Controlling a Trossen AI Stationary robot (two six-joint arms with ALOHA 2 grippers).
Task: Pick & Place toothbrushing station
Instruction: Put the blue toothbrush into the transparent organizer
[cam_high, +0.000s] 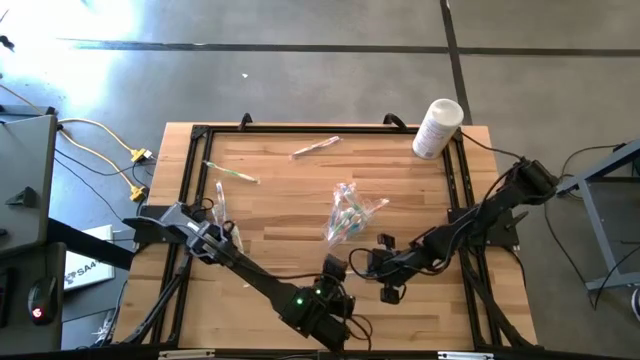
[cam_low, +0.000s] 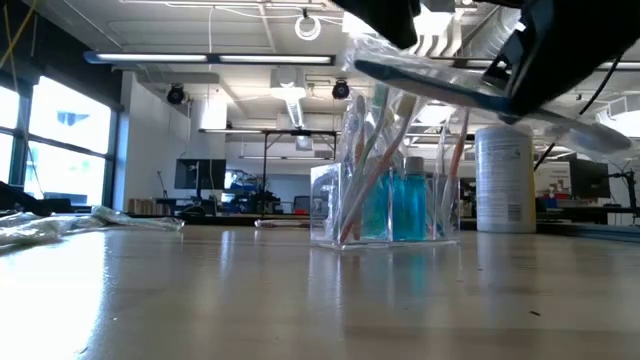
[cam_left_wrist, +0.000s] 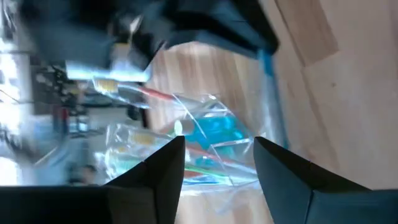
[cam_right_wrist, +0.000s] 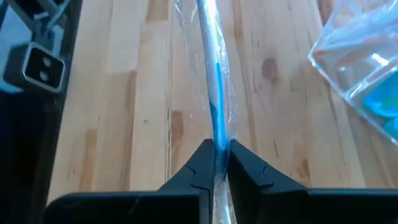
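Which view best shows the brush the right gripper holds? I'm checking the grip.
Right wrist view: the right gripper is shut on the wrapped brush. Low view shows it from the side; high and left wrist views show little.

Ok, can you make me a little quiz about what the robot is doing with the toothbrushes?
1. True or false: the right gripper is shut on a wrapped toothbrush.
2. What stands in the clear holder along with the toothbrushes? A) teal tubes B) spoons C) crayons
3. Fill in the gap: the left gripper, which faces the clear holder, has its fingers ____.
Key: 1 true; 2 A; 3 open.
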